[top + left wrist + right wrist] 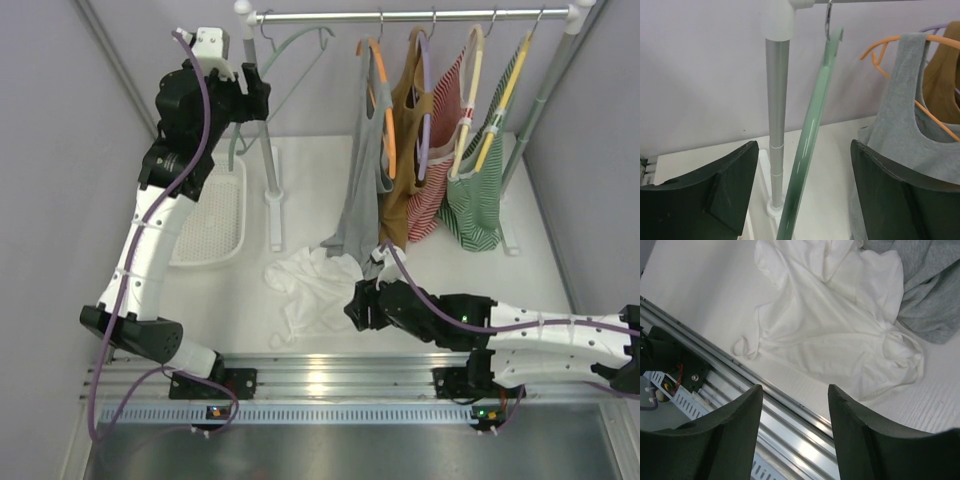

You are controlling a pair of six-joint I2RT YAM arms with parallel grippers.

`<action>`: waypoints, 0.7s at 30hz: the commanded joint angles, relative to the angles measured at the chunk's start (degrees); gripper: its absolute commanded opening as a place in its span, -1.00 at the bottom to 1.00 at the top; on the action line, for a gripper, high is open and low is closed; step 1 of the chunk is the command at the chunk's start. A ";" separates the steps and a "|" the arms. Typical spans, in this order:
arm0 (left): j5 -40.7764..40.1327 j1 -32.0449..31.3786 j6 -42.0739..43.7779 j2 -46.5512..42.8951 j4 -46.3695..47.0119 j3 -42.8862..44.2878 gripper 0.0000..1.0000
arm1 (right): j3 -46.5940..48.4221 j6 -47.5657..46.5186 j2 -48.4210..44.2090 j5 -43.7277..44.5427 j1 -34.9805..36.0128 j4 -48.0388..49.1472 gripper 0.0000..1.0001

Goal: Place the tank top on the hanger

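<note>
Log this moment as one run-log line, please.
left tool open around sage-green hanger | right tool open over white tank top, crumpled on table

Hanger (812, 130) btm cut off at pic edge — tank top (308, 285) partly hidden under right end effector (352, 305).

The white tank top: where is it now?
In the top view the tank top lies crumpled at the centre of the table, by the hem of the hanging grey top, beyond the metal rail.
</note>
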 commanded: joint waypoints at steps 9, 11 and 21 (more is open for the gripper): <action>11.86 1.59 2.97 1.85 -3.79 2.85 0.50 | -1.49 0.98 -1.90 0.16 -0.48 1.00 0.10; 11.77 1.59 3.06 2.03 -3.88 2.76 0.42 | -1.57 0.98 -2.07 -0.02 -0.49 0.82 0.10; 12.03 1.59 3.06 1.85 -4.06 1.88 -0.17 | -2.72 1.34 -3.21 -0.02 -0.49 0.74 0.07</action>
